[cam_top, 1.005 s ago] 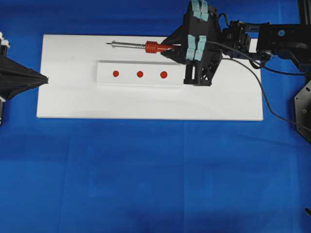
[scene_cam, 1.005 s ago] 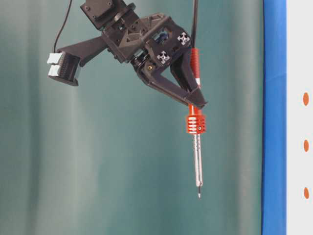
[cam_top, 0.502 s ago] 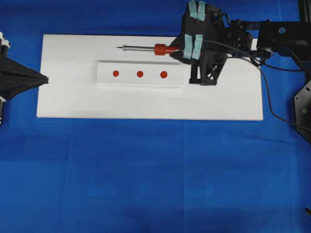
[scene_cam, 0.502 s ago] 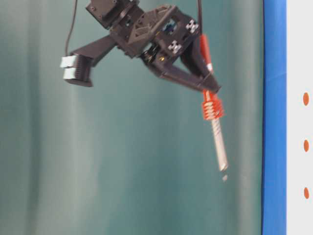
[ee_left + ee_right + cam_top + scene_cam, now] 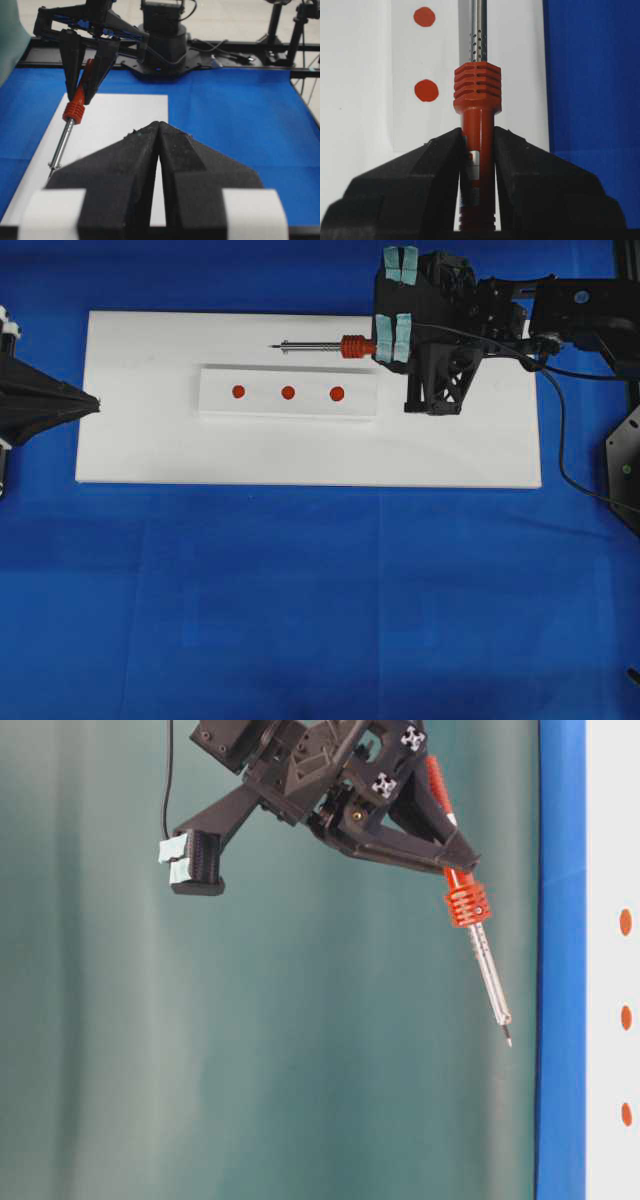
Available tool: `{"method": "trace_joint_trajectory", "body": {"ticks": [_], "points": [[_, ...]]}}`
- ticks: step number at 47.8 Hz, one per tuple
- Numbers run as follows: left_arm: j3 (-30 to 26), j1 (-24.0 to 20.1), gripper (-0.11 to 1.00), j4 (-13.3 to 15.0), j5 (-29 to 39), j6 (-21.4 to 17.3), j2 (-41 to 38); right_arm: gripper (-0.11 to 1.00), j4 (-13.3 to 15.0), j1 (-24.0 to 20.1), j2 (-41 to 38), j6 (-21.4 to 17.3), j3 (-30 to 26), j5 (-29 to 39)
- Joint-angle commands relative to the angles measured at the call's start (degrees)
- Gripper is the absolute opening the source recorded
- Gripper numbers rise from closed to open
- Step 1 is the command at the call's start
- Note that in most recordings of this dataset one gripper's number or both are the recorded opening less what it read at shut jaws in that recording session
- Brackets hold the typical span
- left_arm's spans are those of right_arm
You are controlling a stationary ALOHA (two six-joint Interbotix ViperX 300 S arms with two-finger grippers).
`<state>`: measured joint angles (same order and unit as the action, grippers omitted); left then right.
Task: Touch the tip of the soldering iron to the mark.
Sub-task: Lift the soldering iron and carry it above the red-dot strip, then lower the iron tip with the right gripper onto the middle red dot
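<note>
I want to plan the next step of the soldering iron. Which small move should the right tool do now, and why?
Probably shift the tip sideways toward the strip, then lower it. The right tool grips the soldering iron by its red handle. In the overhead view the tip sits beside the strip, not over a red mark. In the table-level view the tip hangs off the white board.

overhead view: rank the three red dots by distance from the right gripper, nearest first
1. Right dot: right end of the strip, just below-left of the right gripper.
2. Middle dot: centre of the strip, below the soldering iron tip.
3. Left dot: left end of the strip, toward the left gripper.
</note>
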<state>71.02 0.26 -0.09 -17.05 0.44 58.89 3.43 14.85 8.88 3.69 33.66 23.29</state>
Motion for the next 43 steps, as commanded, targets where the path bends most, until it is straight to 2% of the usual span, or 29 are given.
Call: {"method": "trace_joint_trajectory", "body": {"ticks": [1,43], "points": [[-0.4,0.0,0.00,-0.1,-0.4,0.0,-0.4,0.06,0.2,-0.4,1.5,0.2,-1.6,-0.8],[-0.5,0.0,0.00,-0.1,-0.3,-0.1,-0.4,0.06,0.1,-0.8,1.5,0.9,-1.5,-1.7]]}}
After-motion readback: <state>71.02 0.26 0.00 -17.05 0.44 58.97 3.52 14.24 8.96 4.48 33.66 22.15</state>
